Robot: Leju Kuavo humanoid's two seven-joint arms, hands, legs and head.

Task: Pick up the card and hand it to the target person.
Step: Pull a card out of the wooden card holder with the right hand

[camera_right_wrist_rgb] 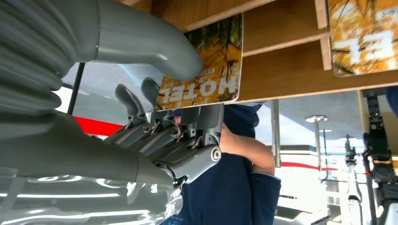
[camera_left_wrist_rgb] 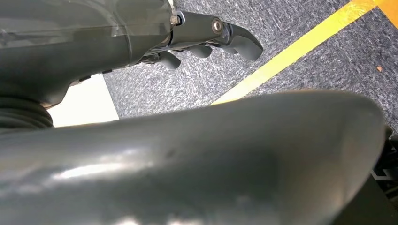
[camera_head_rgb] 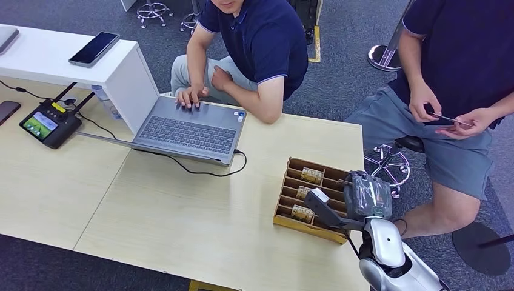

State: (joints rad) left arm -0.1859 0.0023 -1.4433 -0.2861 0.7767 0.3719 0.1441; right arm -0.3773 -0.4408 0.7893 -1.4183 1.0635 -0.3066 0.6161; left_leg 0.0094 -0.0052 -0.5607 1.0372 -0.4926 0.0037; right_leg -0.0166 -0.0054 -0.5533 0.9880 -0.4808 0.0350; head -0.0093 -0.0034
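A wooden card holder (camera_head_rgb: pixel 283 213) stands at the table's right front corner with three yellow-patterned cards (camera_head_rgb: pixel 313 176) in its slots. My right hand (camera_head_rgb: pixel 354 203) reaches into it from the right. In the right wrist view the thumb (camera_right_wrist_rgb: pixel 141 40) lies on one face of a card printed "HOTEL" (camera_right_wrist_rgb: pixel 211 70) and the fingers (camera_right_wrist_rgb: pixel 141 96) press behind it. The pinched card still sits in its slot, and a second card (camera_right_wrist_rgb: pixel 363 37) stands beside it. My left hand (camera_left_wrist_rgb: pixel 211 40) hangs over grey carpet, fingers apart and holding nothing.
One person in a dark blue polo (camera_head_rgb: pixel 260 42) sits behind the table with a hand on an open laptop (camera_head_rgb: pixel 188 127). A second person (camera_head_rgb: pixel 454 73) sits to the right, holding a flat item. A white shelf (camera_head_rgb: pixel 60 60) and a small screen device (camera_head_rgb: pixel 48 124) stand at the left.
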